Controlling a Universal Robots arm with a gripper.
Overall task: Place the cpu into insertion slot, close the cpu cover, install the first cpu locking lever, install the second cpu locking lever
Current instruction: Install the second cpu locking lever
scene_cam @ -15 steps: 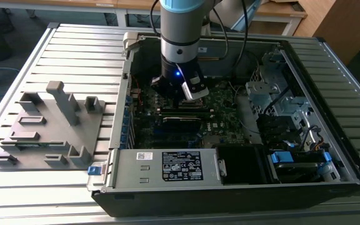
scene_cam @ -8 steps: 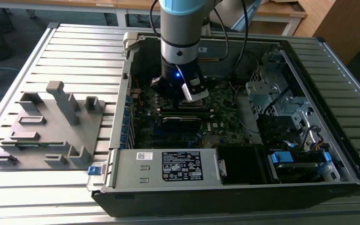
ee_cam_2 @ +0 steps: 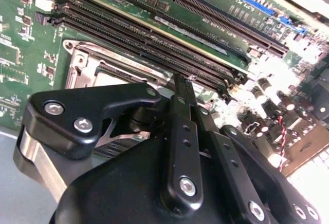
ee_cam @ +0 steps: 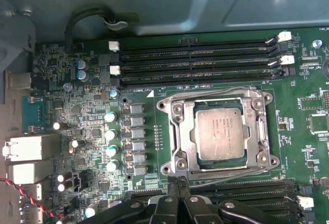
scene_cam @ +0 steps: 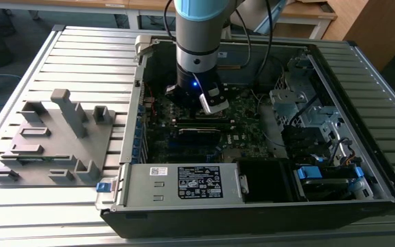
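In the first wrist view the cpu (ee_cam: pixel 220 133), a flat silver-grey square, lies in the insertion slot (ee_cam: pixel 195 155) on the green motherboard. The cpu cover (ee_cam: pixel 256 131), a silver frame plate, lies flat around the chip. A thin locking lever rod (ee_cam: pixel 205 90) runs along the cover's edge beside the memory slots; I cannot tell whether it is latched. My gripper (ee_cam: pixel 178 183) is shut with nothing between its fingers, just off the cover's opposite edge. The second wrist view puts the gripper (ee_cam_2: pixel 179 82) over the cover (ee_cam_2: pixel 85 64). In the exterior view the gripper (scene_cam: pixel 215 110) is low inside the case.
The open computer case (scene_cam: pixel 362 128) walls in the work area. Long black memory slots (ee_cam: pixel 195 59) flank the socket, with capacitors (ee_cam: pixel 110 131) beside it. Cables and drive bays (scene_cam: pixel 307 118) fill the exterior view's right. A grey fixture block (scene_cam: pixel 53 139) stands outside the case.
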